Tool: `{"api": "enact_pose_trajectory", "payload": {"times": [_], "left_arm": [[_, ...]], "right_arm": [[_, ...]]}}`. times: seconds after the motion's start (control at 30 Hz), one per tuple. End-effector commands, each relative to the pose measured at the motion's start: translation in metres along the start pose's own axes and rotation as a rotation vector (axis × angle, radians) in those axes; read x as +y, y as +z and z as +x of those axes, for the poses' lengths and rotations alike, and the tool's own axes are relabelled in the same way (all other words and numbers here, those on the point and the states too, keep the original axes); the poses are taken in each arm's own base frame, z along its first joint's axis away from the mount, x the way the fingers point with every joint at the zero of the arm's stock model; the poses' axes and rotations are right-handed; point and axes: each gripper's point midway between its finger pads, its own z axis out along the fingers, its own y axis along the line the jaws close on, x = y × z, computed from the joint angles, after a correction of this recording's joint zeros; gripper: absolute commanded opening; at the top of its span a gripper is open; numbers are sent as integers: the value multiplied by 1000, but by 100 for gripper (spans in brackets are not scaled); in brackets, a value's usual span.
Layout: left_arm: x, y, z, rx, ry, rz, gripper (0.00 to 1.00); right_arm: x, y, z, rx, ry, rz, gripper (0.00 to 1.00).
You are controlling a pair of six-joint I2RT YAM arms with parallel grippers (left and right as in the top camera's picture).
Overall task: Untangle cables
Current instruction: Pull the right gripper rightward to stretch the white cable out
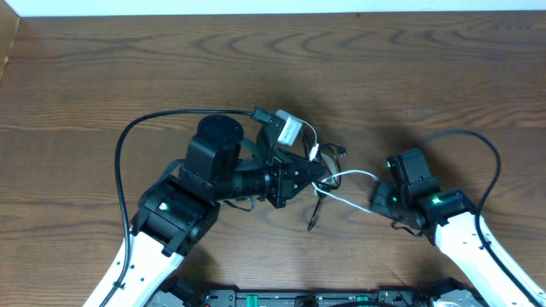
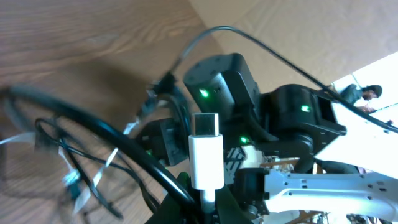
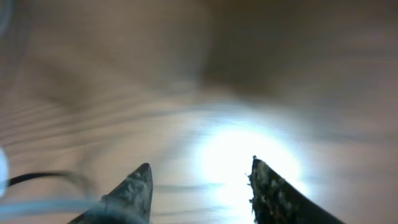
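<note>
Bench: brown wood-grain bench (image 1: 102, 77); both arms reach in from its near edge.
Tangle: a small knot of cables lies at mid-bench, between the two tools and closer to the left one.
White cable: the white cable (image 1: 354, 175) arcs out of the knot toward the right arm, and a second strand of it runs lower, down to the right tool.
Black cables: thin black cables (image 1: 317, 209) hang out of the knot toward the near edge. In the left wrist view one of them sweeps across in front of the plug as a thick dark arc (image 2: 118, 140).
Plug: a white plug (image 2: 206, 152) with a metal tip stands upright in the middle of the left wrist view, rising from the bottom edge.
Tags: small white tags (image 2: 107, 163) sit on the thin black strands at the left of that view; too blurred to read.
Left tool: the left tool (image 1: 307, 176) points right, into the knot. It looks clamped on the white cable just below the plug, though its fingers barely show.
Right tool: the right tool (image 3: 200, 165) has its tips apart with only bare bench and glare between them. It sits low over the bench, just right of the knot (image 1: 382, 203).
Beside right tool: a black strand (image 3: 37, 177) and a pale blurred one run past the left tip, outside the gap.
</note>
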Motion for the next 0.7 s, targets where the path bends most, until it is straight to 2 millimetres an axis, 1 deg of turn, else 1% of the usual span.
{"api": "enact_pose_trajectory", "payload": {"times": [0.0,0.13,0.27,0.4,0.5,0.53,0.6,0.67], "left_arm": [[11,-11,-8,-31,1,-43,8],[23,-17,-9,-39,-24,-82,8],[53,-25,-9,-61,-58,-218,8],[86,-44,-9,-94,-111,-385,7],[97,-57,-9,-118,-147,-432,8],[101,-61,-10,-125,-158,-444,8],[106,-68,-11,-139,-177,-464,8],[111,-72,-11,-148,-190,-478,8]], "right_arm": [[-68,-14,-27,-184,163,323,50],[-81,-15,-31,-173,248,330,52],[-97,-17,-37,-181,332,346,54],[-120,-21,-41,-188,433,379,57],[-134,-24,-43,-184,478,395,57],[-137,-24,-44,-181,476,392,55],[-136,-23,-49,-171,455,354,49],[-129,-20,-52,-150,396,293,37]]}}
